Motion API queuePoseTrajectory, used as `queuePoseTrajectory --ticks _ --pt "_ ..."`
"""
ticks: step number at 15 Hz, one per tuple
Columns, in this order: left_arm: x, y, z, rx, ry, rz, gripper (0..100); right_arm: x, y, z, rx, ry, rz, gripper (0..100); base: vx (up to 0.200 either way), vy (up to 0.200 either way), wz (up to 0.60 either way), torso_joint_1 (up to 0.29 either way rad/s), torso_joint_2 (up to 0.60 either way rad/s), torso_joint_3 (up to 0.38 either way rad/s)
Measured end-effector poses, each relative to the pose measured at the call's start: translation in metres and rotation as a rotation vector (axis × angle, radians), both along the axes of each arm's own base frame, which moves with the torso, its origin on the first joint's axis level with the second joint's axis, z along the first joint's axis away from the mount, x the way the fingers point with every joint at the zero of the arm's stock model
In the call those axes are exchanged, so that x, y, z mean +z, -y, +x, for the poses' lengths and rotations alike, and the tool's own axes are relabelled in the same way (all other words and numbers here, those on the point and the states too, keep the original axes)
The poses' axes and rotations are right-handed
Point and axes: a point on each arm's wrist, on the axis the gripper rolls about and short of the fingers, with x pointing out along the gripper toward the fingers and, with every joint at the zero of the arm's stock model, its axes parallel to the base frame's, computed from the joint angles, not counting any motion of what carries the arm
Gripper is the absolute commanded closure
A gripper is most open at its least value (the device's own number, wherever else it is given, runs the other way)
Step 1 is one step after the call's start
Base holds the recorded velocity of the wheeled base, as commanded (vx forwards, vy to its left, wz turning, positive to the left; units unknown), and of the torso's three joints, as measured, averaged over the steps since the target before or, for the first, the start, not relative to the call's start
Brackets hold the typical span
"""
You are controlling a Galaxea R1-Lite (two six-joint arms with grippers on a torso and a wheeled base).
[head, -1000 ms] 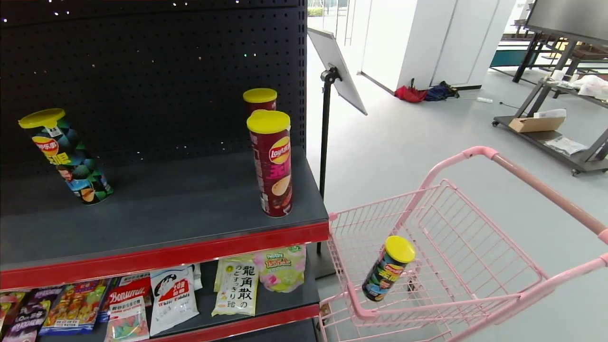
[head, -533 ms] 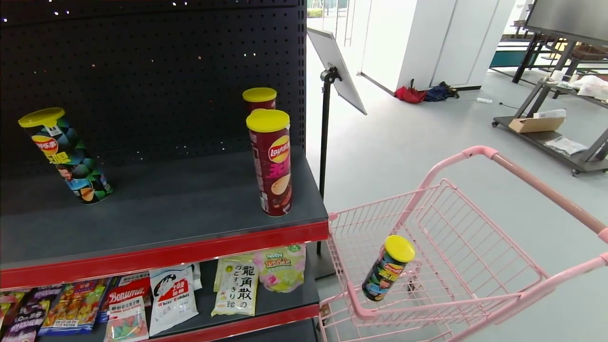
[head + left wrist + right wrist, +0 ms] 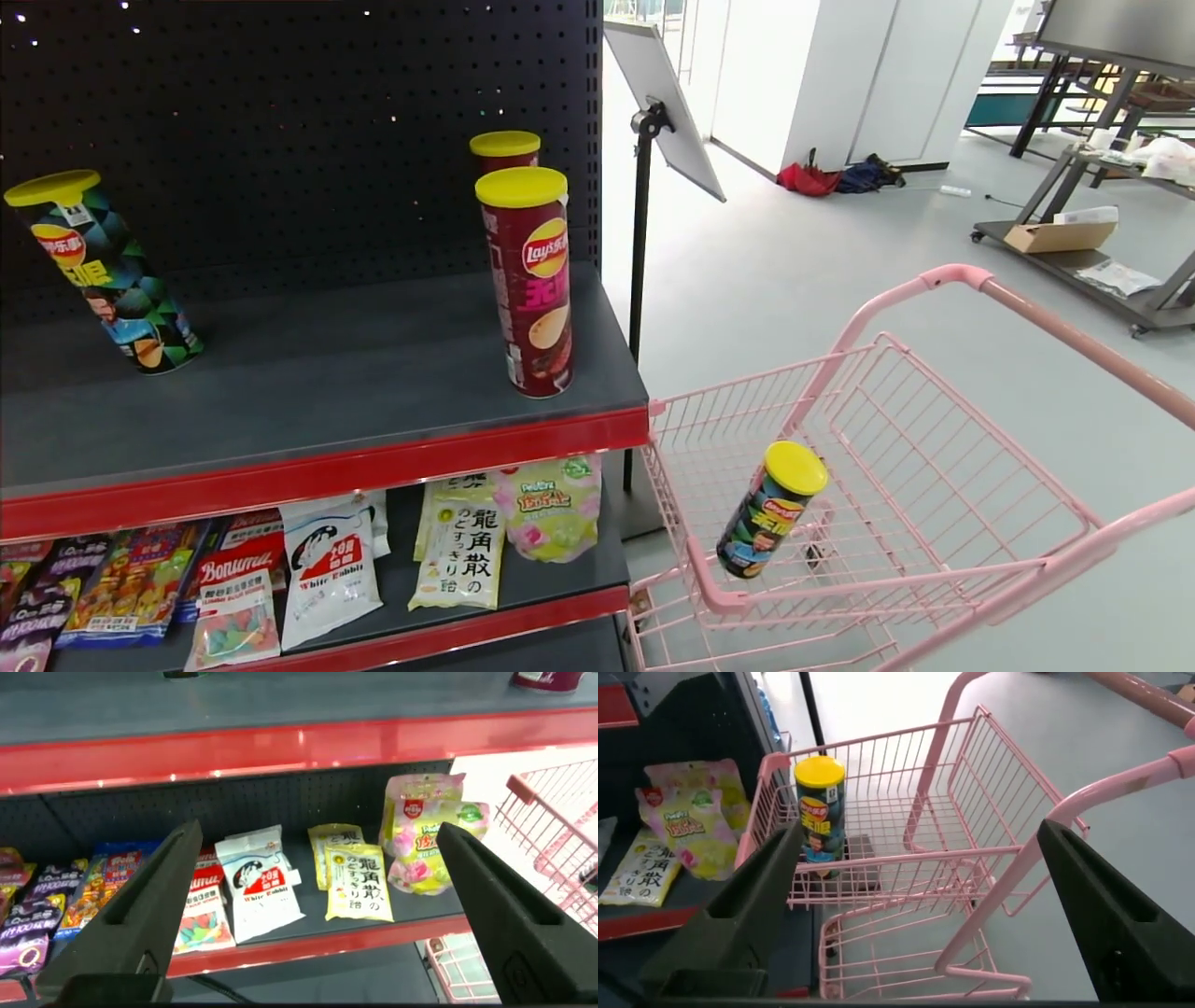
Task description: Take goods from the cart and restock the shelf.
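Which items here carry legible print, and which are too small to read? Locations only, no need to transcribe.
Front red can: round logo, large characters; legible.
Upper-shelf patterned can: round logo, large characters; legible.
Cart can: logo, characters; barely legible.
White bag: two-word name; legible.
Yellow bag: large black characters; legible.
Green bag: small heading; blurred.
Left-end bags: too small.

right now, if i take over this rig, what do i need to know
Left end effector: open, empty, facing the lower snack shelf.
Right end effector: open, empty, facing the cart.
Cart can: upright inside the cart.
Done: top shelf holds two red cans at right, one green can at left.
Left to do: pick the cart can, shelve it.
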Motion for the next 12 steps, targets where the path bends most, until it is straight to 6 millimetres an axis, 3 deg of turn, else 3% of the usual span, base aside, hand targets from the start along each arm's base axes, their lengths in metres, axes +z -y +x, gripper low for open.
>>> queuePoseTrajectory --ticks 9,12 --pt "-0.0001 0.0 0.0 0.0 -0.001 0.0 0 0.0 0.0 0.0 0.0 0.0 0.0 0 0.0 0.0 0.0 -0.173 0.5 0.322" --pt "-0.0001 0.0 0.0 0.0 -0.001 0.0 0 0.0 0.0 0.0 0.0 0.0 0.0 0 0.0 0.0 0.0 -0.079 0.26 0.175"
